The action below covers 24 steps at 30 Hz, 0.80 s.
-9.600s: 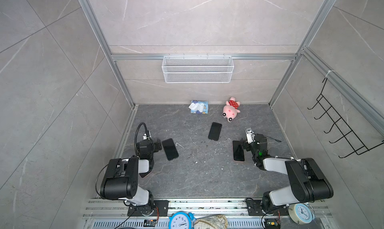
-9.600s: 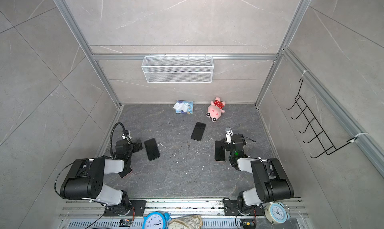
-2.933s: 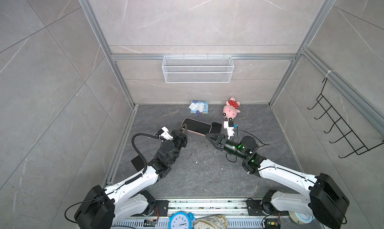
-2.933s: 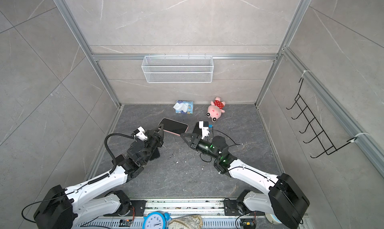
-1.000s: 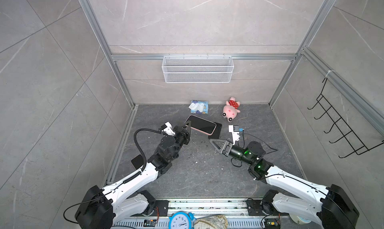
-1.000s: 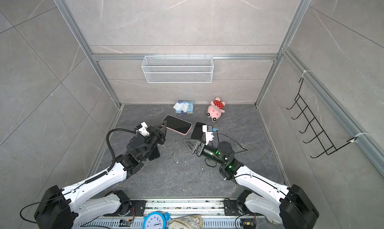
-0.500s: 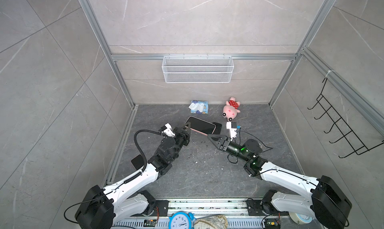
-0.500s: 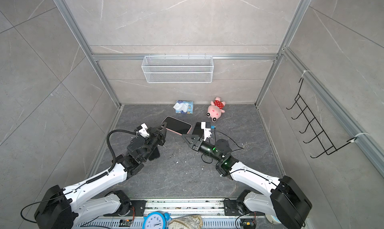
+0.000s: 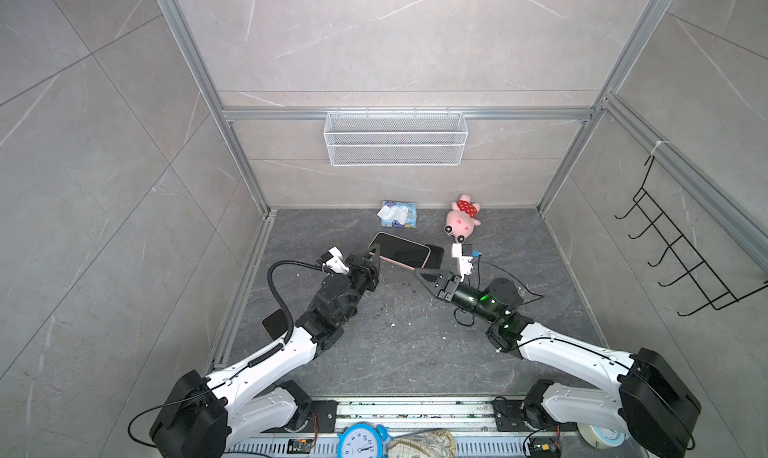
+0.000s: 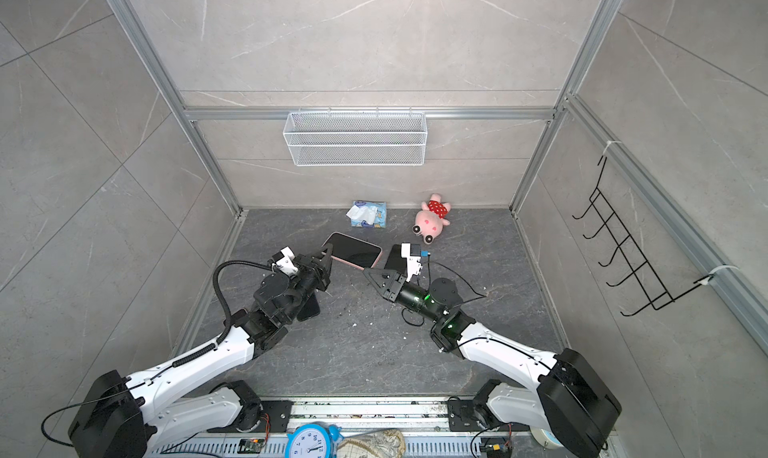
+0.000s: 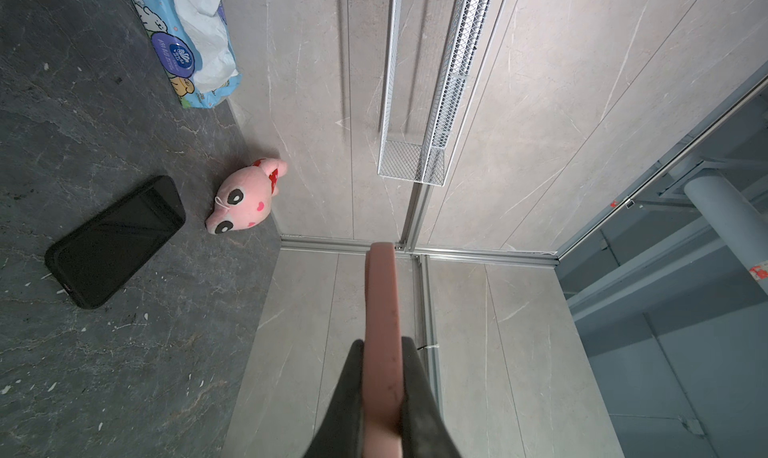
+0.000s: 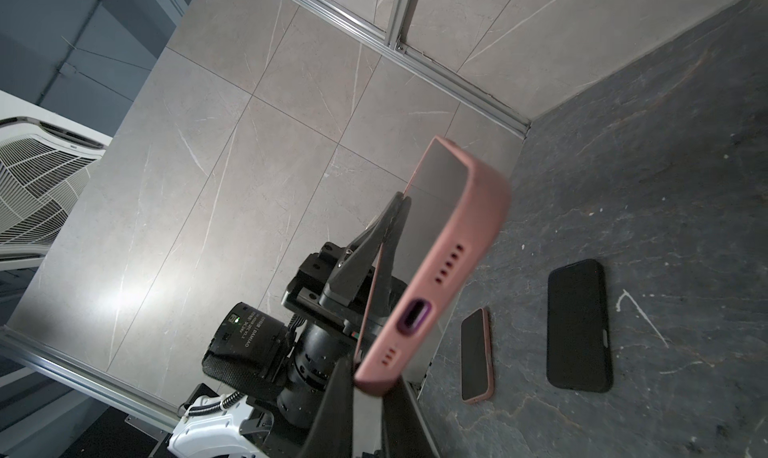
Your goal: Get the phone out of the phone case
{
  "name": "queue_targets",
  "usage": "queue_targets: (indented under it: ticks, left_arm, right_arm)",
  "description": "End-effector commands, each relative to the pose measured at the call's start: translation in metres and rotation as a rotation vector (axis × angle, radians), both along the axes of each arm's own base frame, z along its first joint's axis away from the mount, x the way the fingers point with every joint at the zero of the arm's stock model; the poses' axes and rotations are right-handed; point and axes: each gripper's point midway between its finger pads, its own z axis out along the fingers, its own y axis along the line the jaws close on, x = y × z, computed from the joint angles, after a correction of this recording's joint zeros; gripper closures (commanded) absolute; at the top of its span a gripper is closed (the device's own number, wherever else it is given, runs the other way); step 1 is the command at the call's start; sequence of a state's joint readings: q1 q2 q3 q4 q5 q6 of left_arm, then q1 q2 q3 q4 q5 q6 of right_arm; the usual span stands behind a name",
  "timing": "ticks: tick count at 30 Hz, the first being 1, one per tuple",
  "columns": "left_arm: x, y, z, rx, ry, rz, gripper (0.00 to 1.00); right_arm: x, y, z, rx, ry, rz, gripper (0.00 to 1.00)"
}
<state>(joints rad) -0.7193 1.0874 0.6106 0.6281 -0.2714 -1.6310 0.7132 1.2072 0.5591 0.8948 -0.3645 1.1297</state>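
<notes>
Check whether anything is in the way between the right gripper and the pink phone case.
Nothing visible. The right gripper has its jaws on either side of the phone case at the corner near the charging port, touching it. The left gripper is shut on the other end, holding it clear of the floor.

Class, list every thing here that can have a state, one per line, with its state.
pink-cased phone, held off the floor, still in its case
left gripper, shut on one end of it
right gripper, shut on its opposite corner
black phone, lying flat on the floor
tissue pack, open, a tissue sticking out
</notes>
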Motion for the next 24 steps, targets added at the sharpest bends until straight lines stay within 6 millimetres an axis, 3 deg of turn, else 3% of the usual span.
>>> queue_targets:
  ticks: [1, 9, 18, 24]
  left_arm:
    - [-0.003, 0.003, 0.041, -0.083, -0.099, 0.004, 1.0]
    - [-0.005, -0.004, 0.052, -0.094, -0.108, -0.037, 1.0]
    - [-0.007, -0.01, 0.061, -0.114, -0.121, -0.056, 1.0]
    - [-0.01, -0.014, 0.072, -0.102, -0.149, -0.063, 1.0]
  right_arm:
    - [0.003, 0.003, -0.005, -0.075, -0.073, -0.014, 1.0]
    - [0.013, 0.002, -0.023, -0.263, -0.155, -0.071, 1.0]
    - [0.028, -0.005, -0.027, -0.422, -0.252, -0.157, 1.0]
    - [0.036, -0.008, -0.027, -0.424, -0.274, -0.205, 1.0]
